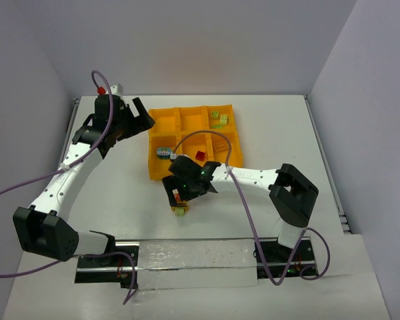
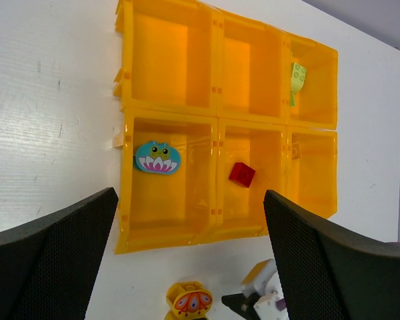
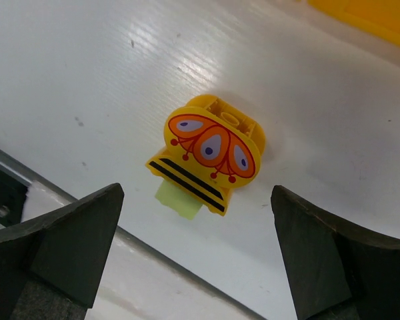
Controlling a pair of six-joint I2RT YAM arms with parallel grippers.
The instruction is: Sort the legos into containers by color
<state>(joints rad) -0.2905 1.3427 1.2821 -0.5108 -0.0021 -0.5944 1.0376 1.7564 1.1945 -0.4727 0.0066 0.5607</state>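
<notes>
The orange-yellow tray [image 1: 187, 131] of six containers lies at the table's middle back. A teal lego [image 2: 158, 157] lies in its near-left well, a red lego [image 2: 242, 173] in the near-middle well, and lime green legos [image 2: 297, 78] in the far-right well. A yellow lego [image 3: 210, 150] printed with a butterfly sits on the table in front of the tray, with a lime green piece [image 3: 177, 201] under it. My right gripper [image 3: 197, 193] hovers open just over it, touching nothing. By the tray's left side, my left gripper [image 2: 190, 200] is also open and holds nothing.
A metal rail [image 1: 193, 257] runs along the near table edge, close in front of the yellow lego [image 1: 180, 209]. My right gripper's [image 1: 179, 195] tip shows at the bottom of the left wrist view. Walls close in the table at the back and both sides.
</notes>
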